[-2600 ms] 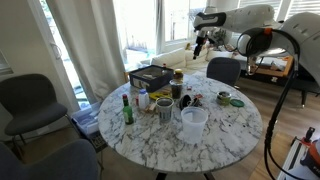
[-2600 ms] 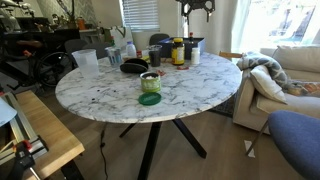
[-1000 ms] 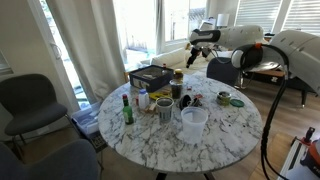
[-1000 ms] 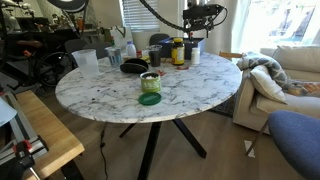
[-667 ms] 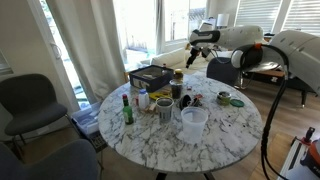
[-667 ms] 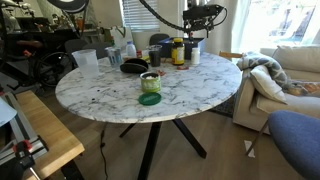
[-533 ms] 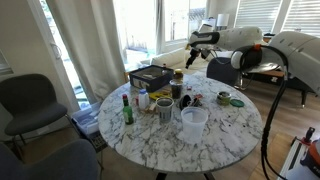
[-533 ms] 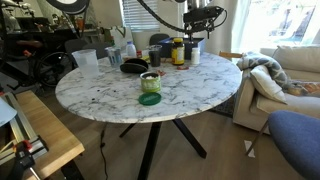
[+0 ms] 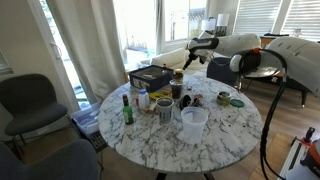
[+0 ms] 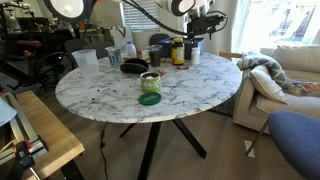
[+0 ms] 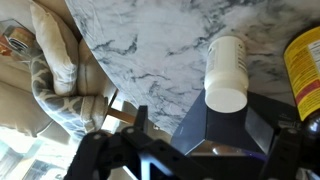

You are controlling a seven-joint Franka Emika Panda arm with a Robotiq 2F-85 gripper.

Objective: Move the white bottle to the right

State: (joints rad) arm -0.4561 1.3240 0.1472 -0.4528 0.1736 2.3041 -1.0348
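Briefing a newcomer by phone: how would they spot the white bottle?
On the round marble table, look to the edge where the end effector hovers. The white bottle is the small, slim, plain one there, standing beside the dark yellow-labelled jar.

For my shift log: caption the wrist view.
Wrist view: white bottle standing on marble table, yellow-labelled jar beside it.

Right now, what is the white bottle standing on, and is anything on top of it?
The white bottle stands on the marble table, near its edge. Nothing rests on its cap. Its underside is covered.
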